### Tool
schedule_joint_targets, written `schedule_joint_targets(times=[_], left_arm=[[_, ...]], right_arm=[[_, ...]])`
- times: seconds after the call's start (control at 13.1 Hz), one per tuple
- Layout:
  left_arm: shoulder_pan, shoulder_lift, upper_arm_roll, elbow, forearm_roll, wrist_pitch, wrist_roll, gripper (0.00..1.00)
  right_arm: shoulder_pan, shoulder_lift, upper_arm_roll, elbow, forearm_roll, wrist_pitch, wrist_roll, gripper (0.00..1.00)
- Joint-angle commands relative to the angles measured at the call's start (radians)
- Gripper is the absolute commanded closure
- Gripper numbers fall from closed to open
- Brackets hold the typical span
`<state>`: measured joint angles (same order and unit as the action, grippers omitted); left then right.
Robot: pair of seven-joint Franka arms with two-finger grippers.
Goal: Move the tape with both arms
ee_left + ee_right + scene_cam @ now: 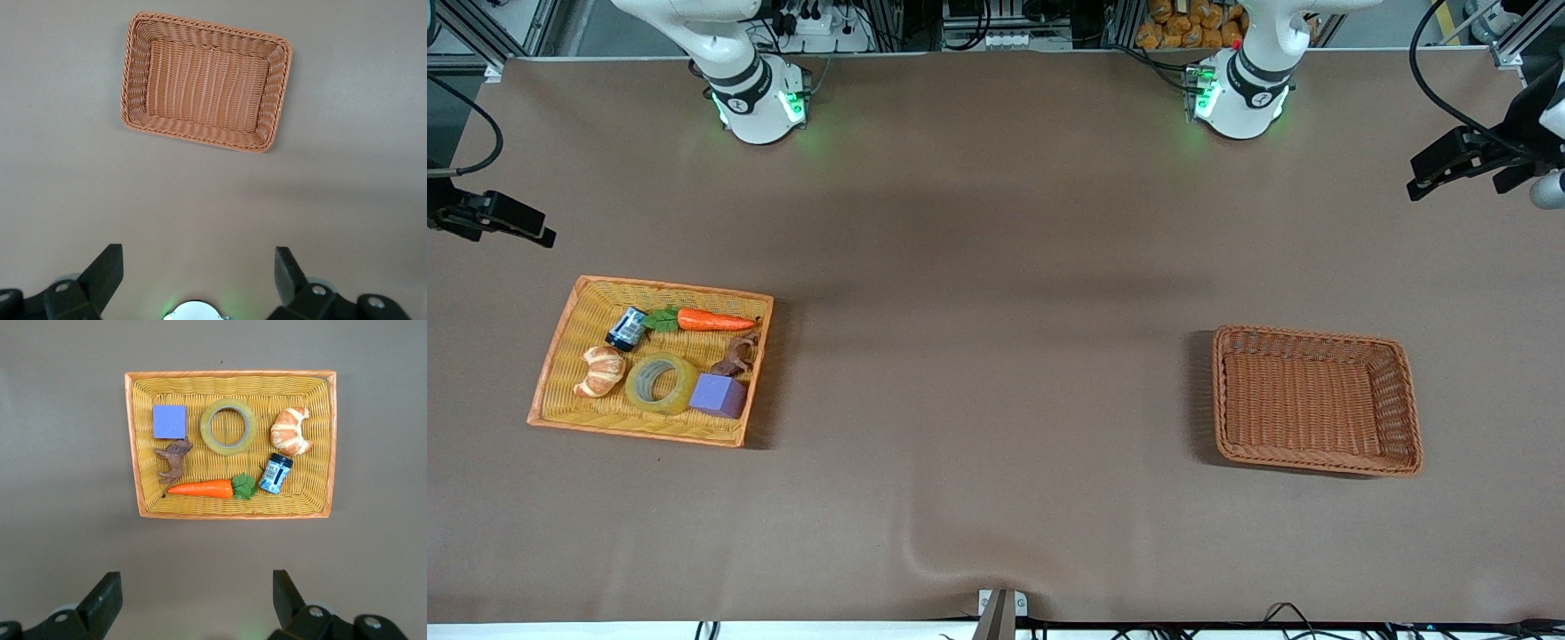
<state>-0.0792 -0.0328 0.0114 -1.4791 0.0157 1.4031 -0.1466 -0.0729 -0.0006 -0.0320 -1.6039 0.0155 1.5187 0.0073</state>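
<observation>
Here, a yellow tray (569,313) is seen twd the right arm's end of the bench (996,356). In it: the tape (662,383) lying flat, between a croissant (601,370) and a purple cube (719,395); also a carrot (713,321), a small can (627,328), a brown figure (737,355). A brown basket (1316,398) sits twd the left arm's end, nothing in it. Right end effector (193,600) is held wide, up over bare bench w/ the tray in its view; left end effector (197,277) likewise wide, the basket in its view. Bench covered in brown cloth; cables run along its edges.
</observation>
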Motion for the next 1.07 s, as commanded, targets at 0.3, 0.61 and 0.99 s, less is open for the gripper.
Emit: schedule_joint_targets(times=[0.3, 0.61, 0.99], left_arm=[[-0.001, 0.008, -0.008, 0.025, -0.005, -0.024, -0.016, 0.0], [-0.001, 0.008, -0.008, 0.02, -0.007, -0.024, -0.007, 0.0], [0.006, 0.007, -0.01, 0.017, -0.008, -0.024, -0.008, 0.0]], right_arm=[[-0.028, 0.002, 0.015, 0.007, 0.014, -0.014, -0.006, 0.0], [-0.027, 0.008, 0.015, 0.005, 0.012, -0.005, -0.006, 0.0], [-0.033, 0.082, 0.015, 0.009, -0.003, 0.044, -0.039, 0.0]])
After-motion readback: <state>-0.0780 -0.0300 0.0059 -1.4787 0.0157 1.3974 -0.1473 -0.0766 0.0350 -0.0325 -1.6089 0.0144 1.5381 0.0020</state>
